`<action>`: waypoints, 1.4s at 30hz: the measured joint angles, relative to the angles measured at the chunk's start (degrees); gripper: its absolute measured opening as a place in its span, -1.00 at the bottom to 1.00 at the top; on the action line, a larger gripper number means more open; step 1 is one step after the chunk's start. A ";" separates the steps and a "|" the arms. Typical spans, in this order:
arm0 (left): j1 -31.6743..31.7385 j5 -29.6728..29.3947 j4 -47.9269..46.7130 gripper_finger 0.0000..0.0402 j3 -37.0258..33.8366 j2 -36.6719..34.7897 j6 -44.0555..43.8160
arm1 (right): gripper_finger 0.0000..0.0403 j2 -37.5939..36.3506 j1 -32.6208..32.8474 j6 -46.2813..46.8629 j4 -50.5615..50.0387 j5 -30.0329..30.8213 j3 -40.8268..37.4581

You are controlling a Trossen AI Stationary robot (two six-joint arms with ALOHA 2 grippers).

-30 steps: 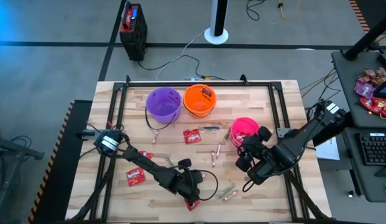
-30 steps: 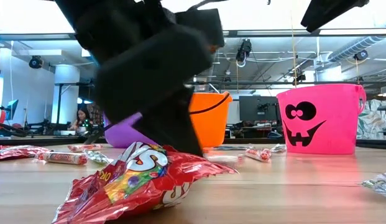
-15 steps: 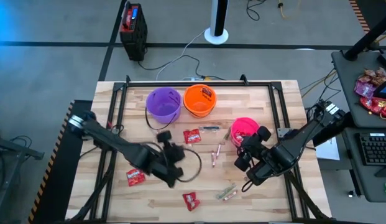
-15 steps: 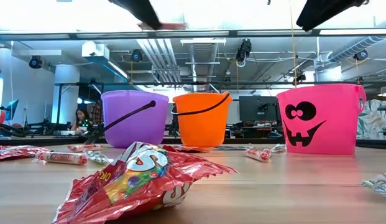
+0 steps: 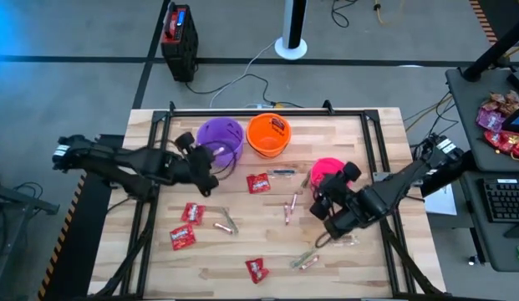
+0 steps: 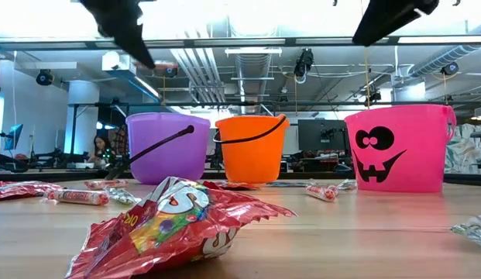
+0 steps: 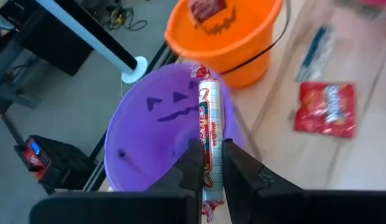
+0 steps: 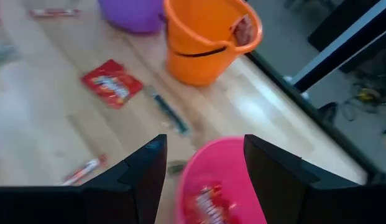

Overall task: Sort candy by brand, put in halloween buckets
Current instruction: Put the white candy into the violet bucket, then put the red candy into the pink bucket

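Three buckets stand near the table's far edge: purple, orange and pink. My left gripper hovers at the purple bucket's near rim, shut on a pinkish stick candy. My right gripper is open above the pink bucket, touching nothing. Red packets and sticks lie flat on the wood. A red packet sits inside the orange bucket. My left gripper pinches the stick candy between its two fingers, at the stick's nearer part. The stick lies along the fingers and juts out past their tips. It is lifted clear and points over the purple bucket's mouth.
A thin dark wrapper lies between the orange and pink buckets. A dark metal frame runs along the table's sides. A black and red device and a white pole base stand on the floor beyond the far edge.
My left gripper has risen from beside the red packet at the near edge and swung toward the far left, ending at the purple bucket with the stick in its fingers. The red packet stays on the table. My right arm has shifted slightly toward the table's left.
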 joint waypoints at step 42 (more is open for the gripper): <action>37.35 34.55 11.55 -0.56 -2.64 9.93 31.15 | 0.02 -6.42 -21.91 -33.44 28.55 -17.62 -9.12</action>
